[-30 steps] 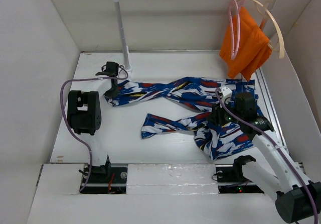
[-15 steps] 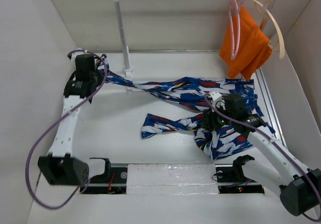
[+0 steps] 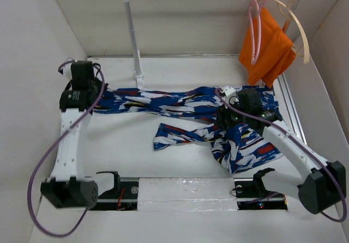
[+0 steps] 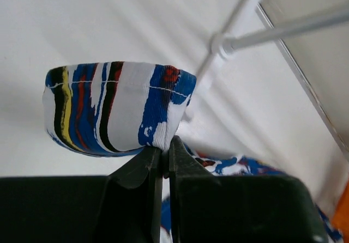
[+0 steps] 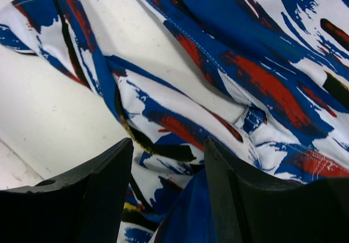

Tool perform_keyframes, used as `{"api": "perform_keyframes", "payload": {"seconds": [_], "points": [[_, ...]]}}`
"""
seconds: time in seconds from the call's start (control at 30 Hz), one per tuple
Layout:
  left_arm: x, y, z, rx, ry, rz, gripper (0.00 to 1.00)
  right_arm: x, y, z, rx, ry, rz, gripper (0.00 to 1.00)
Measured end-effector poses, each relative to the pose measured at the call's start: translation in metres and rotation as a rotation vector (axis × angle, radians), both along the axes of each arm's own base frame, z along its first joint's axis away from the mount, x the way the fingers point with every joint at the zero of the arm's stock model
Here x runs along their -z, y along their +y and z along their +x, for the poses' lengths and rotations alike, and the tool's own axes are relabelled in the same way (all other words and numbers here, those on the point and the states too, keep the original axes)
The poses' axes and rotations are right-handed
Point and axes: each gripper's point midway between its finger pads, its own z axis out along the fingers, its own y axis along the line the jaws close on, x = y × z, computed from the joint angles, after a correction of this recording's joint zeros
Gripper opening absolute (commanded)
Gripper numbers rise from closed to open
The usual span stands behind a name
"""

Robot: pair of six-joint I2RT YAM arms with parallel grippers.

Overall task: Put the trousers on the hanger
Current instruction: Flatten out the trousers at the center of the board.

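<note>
The blue patterned trousers (image 3: 191, 104) lie across the table, one leg stretched left, the other folded in front. My left gripper (image 3: 92, 97) is shut on the hem of the stretched leg (image 4: 117, 107) at the far left. My right gripper (image 3: 224, 124) is open, its jaws spread just above the trousers' waist part (image 5: 218, 90). The pink hanger (image 3: 255, 22) hangs on the rail at the back right, in front of an orange cloth (image 3: 268, 47).
A white rail stand (image 3: 132, 30) rises at the back left, its foot near the stretched leg. A cream hanger (image 3: 297, 28) hangs by the pink one. White walls close in the table on left, back and right.
My left arm has risen at the far left, pulling the trouser leg out straight. My right gripper has shifted a little up and left over the waist part.
</note>
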Motion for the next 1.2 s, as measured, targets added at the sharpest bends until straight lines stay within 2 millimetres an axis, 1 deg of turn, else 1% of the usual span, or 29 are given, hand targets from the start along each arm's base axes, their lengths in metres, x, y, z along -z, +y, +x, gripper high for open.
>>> {"api": "perform_keyframes", "payload": {"seconds": [0.03,0.1,0.13,0.17,0.2,0.23,0.27,0.33,0.37,0.4,0.43,0.47,0.5,0.53,0.57,0.6,0.63,0.67,0.7,0.73,0.77,0.8,0.83,0.87,0.9,0.93,0.97,1.1,1.2], "points": [[0.005,0.009,0.013,-0.027,0.023,0.008,0.00,0.003,0.001,0.004,-0.001,0.013,-0.007,0.60],[0.018,0.030,0.050,-0.078,0.081,0.028,0.00,0.008,0.003,0.007,-0.002,0.029,-0.016,0.60],[0.022,0.042,0.074,-0.104,0.093,0.041,0.00,0.008,0.003,0.008,-0.002,0.031,-0.018,0.61],[0.036,0.054,0.100,-0.127,0.125,0.059,0.00,0.008,0.002,0.008,0.000,0.030,-0.018,0.62],[0.050,0.066,0.123,-0.143,0.159,0.077,0.07,0.004,0.002,0.008,0.001,0.023,-0.016,0.63],[0.068,0.075,0.144,-0.150,0.197,0.094,0.34,0.000,0.002,0.009,0.002,0.012,-0.013,0.64],[0.088,0.083,0.161,-0.154,0.242,0.114,0.48,-0.005,0.002,0.010,0.005,-0.002,-0.008,0.67],[0.124,0.095,0.187,-0.151,0.325,0.142,0.73,-0.016,0.002,0.010,0.010,-0.029,-0.001,0.68],[0.141,0.100,0.194,-0.147,0.358,0.152,0.75,-0.021,0.002,0.010,0.010,-0.044,0.001,0.65],[0.156,0.101,0.195,-0.140,0.388,0.154,0.75,-0.025,0.003,0.009,0.007,-0.056,0.005,0.60],[0.166,0.100,0.191,-0.129,0.421,0.155,0.71,-0.028,0.005,0.007,0.000,-0.065,0.007,0.49],[0.175,0.097,0.183,-0.115,0.451,0.156,0.67,-0.030,0.006,0.004,-0.010,-0.070,0.008,0.15],[0.177,0.093,0.174,-0.099,0.460,0.160,0.64,-0.032,0.009,0.000,-0.023,-0.074,0.008,0.02],[0.176,0.086,0.162,-0.076,0.462,0.168,0.58,-0.033,0.011,-0.004,-0.029,-0.072,0.013,0.00],[0.171,0.075,0.148,-0.048,0.462,0.173,0.54,-0.035,0.012,-0.006,-0.032,-0.072,0.015,0.00],[0.162,0.057,0.134,-0.003,0.440,0.182,0.51,-0.036,0.013,-0.009,-0.037,-0.074,0.018,0.00],[0.150,0.031,0.117,0.056,0.410,0.192,0.44,-0.039,0.014,-0.011,-0.038,-0.078,0.023,0.00],[0.134,-0.004,0.099,0.134,0.364,0.202,0.44,-0.042,0.013,-0.014,-0.037,-0.083,0.027,0.07],[0.117,-0.048,0.083,0.239,0.294,0.210,0.44,-0.045,0.012,-0.016,-0.031,-0.090,0.032,0.13],[0.100,-0.094,0.066,0.354,0.212,0.204,0.45,-0.049,0.010,-0.017,-0.023,-0.101,0.037,0.19],[0.086,-0.145,0.043,0.480,0.139,0.179,0.48,-0.055,0.007,-0.019,-0.013,-0.112,0.041,0.28],[0.079,-0.187,0.018,0.594,0.085,0.146,0.51,-0.061,0.004,-0.020,-0.004,-0.119,0.046,0.33],[0.078,-0.220,-0.008,0.691,0.060,0.109,0.55,-0.069,0.002,-0.020,0.004,-0.130,0.050,0.37],[0.086,-0.242,-0.031,0.756,0.073,0.081,0.56,-0.078,-0.001,-0.017,0.015,-0.144,0.058,0.42],[0.097,-0.254,-0.047,0.788,0.101,0.065,0.58,-0.086,-0.003,-0.014,0.025,-0.158,0.066,0.43],[0.108,-0.261,-0.057,0.795,0.132,0.056,0.59,-0.095,-0.005,-0.012,0.033,-0.174,0.076,0.43],[0.125,-0.264,-0.060,0.788,0.177,0.058,0.60,-0.103,-0.006,-0.010,0.039,-0.189,0.085,0.44],[0.187,-0.266,-0.058,0.714,0.335,0.107,0.60,-0.121,-0.004,-0.018,0.018,-0.220,0.129,0.44],[0.213,-0.262,-0.056,0.679,0.396,0.145,0.60,-0.126,-0.004,-0.028,-0.003,-0.222,0.147,0.44]]}}
